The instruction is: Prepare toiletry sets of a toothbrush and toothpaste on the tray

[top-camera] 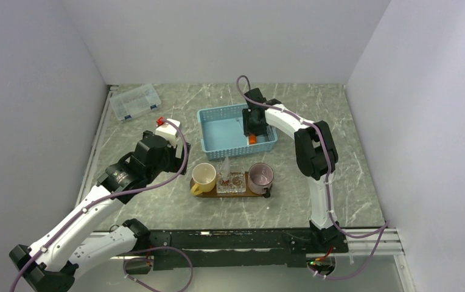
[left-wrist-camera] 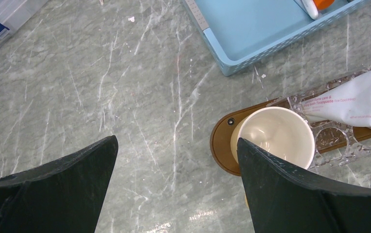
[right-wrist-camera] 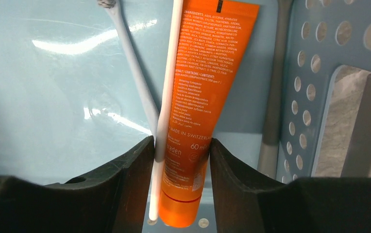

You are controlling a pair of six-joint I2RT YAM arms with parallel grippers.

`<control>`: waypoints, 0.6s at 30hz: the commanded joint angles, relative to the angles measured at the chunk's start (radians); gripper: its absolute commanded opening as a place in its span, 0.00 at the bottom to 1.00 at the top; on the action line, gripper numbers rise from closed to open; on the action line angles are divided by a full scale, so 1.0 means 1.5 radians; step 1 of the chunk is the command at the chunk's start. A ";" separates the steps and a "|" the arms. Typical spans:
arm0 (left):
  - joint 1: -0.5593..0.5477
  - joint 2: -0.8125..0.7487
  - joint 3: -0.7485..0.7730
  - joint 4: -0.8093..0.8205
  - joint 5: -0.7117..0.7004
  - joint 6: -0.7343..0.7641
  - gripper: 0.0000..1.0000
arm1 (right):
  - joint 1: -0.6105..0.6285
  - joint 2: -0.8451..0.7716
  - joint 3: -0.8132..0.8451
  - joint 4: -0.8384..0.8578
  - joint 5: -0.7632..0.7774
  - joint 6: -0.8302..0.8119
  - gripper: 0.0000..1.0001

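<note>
Inside the light-blue basket, my right gripper has its fingers pressed on an orange toothpaste tube and a white toothbrush lying side by side. The left finger touches the brush and the right finger touches the tube. A pale blue toothbrush and a grey one also lie in the basket. The dark brown tray carries a cream mug, a clear holder with a white toothpaste tube, and a pinkish mug. My left gripper hangs open over the marble, left of the tray.
A clear plastic organiser box sits at the back left of the marble table. The perforated basket wall stands close to my right gripper's right finger. White walls enclose the table on three sides.
</note>
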 commanded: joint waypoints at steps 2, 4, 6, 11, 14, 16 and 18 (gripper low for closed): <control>0.004 -0.001 0.003 0.020 0.008 0.009 0.99 | 0.004 -0.035 0.009 0.023 0.011 0.010 0.44; 0.004 -0.003 0.002 0.020 0.008 0.008 0.99 | 0.004 -0.033 0.009 0.022 0.014 0.008 0.44; 0.004 -0.005 0.002 0.021 0.007 0.009 1.00 | 0.004 -0.026 0.014 0.014 0.020 0.009 0.44; 0.006 -0.002 0.002 0.020 0.009 0.009 0.99 | 0.004 -0.031 0.006 0.017 0.025 0.013 0.58; 0.005 -0.001 0.002 0.020 0.011 0.009 0.99 | 0.004 -0.041 0.008 0.015 0.034 0.012 0.60; 0.005 0.000 0.003 0.020 0.011 0.009 0.99 | 0.004 -0.048 0.008 0.015 0.043 0.010 0.61; 0.005 -0.001 0.003 0.020 0.011 0.008 0.99 | 0.004 -0.048 0.010 0.012 0.051 0.011 0.61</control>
